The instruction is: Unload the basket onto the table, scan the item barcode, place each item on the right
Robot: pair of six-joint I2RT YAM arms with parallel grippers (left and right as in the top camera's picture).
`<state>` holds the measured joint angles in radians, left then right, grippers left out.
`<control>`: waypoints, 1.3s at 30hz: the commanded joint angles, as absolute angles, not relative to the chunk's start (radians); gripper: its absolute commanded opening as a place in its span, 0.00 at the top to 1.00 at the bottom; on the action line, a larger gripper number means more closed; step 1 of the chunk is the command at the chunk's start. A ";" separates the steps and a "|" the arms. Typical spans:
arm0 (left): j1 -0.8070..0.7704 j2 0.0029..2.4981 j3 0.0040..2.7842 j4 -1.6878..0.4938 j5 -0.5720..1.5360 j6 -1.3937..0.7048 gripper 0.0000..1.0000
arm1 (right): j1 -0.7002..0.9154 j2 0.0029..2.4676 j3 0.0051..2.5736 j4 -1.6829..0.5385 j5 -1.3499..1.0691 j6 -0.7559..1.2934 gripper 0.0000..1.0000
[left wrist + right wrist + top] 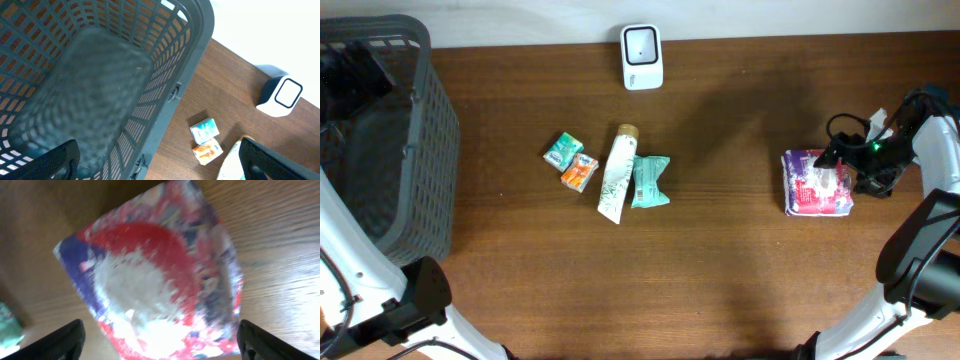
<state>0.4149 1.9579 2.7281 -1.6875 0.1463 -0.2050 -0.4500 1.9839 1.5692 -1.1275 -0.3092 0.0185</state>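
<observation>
I see a dark brown wood-grain counter (720, 260) filling nearly the whole overhead view. Along its far edge runs a pale strip (790, 18), possibly a white wall. The light is soft, leaving faint blurred shadows on the wood.

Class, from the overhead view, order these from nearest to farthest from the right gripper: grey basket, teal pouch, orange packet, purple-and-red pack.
1. Purple-and-red pack, beneath the right gripper, on the table's right side.
2. Teal pouch, mid-table.
3. Orange packet, left of the pouch.
4. Grey basket, far left edge.
</observation>
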 commanded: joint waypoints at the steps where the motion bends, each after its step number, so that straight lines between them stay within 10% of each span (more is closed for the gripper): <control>1: 0.422 1.937 2.727 -1.688 0.150 -0.192 0.01 | -0.452 1.993 1.576 -1.076 -0.188 0.003 0.20; 10: 0.422 1.937 2.727 -1.688 0.150 -0.192 0.01 | -0.451 2.006 1.500 -0.996 -0.242 -0.050 0.26; 21: 0.422 1.937 2.727 -1.688 0.150 -0.192 0.01 | -0.348 2.006 1.346 -0.920 -0.685 -0.052 0.87; 28: 0.422 1.937 2.727 -1.688 0.150 -0.192 0.01 | -0.101 2.006 1.348 -0.891 -0.770 0.002 0.85; 31: 0.422 1.937 2.727 -1.688 0.150 -0.192 0.01 | -0.068 2.006 1.377 -0.867 -0.685 0.061 0.72; 34: 0.422 1.937 2.727 -1.688 0.150 -0.192 0.01 | -0.067 2.005 1.411 -0.873 -0.649 0.060 0.36; 39: 0.422 1.937 2.727 -1.688 0.150 -0.192 0.01 | -0.044 2.006 1.399 -0.873 -0.590 0.060 0.35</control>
